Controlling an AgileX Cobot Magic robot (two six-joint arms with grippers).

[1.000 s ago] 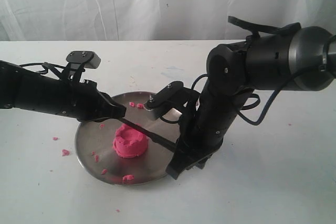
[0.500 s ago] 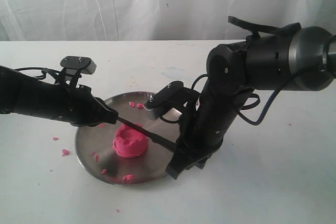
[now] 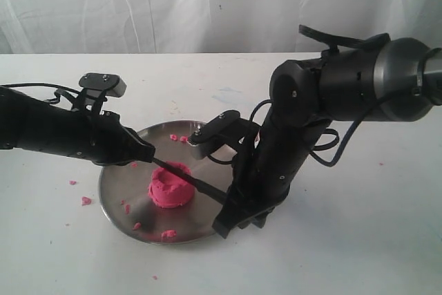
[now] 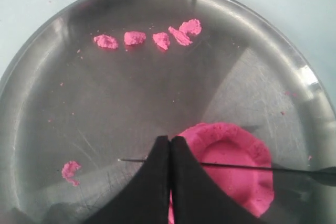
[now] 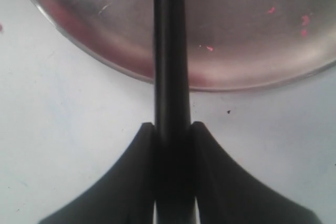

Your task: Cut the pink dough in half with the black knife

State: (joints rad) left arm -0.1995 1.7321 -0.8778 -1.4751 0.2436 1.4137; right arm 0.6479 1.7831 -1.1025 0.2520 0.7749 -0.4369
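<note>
My right fingers (image 5: 171, 129) clamp the knife (image 5: 169, 51) by its straight matte-black handle, one pad on each side with no gap left. My left fingers (image 4: 169, 139) are pressed flat together, only a thin seam between them, and they grip nothing. They hover over the thin blade just short of its tip, and I cannot tell whether they touch it.

From the exterior view, the knife (image 3: 197, 183) enters the plate (image 3: 114, 195) at about 4 o'clock and points toward 10 o'clock. The slim blade lies across the top of the dough (image 3: 169, 188), but I cannot tell how deep it sits. The dough (image 4: 231, 182) is a soft, bright pink round mound with a raised rim and a dented middle. It rests near the centre of the round, scratched steel plate. Ragged pink crumbs (image 4: 135, 38) sit in a row near 12 o'clock, with more near 6 and 8. A few lie on the white table (image 3: 359, 240) toward 9.
</note>
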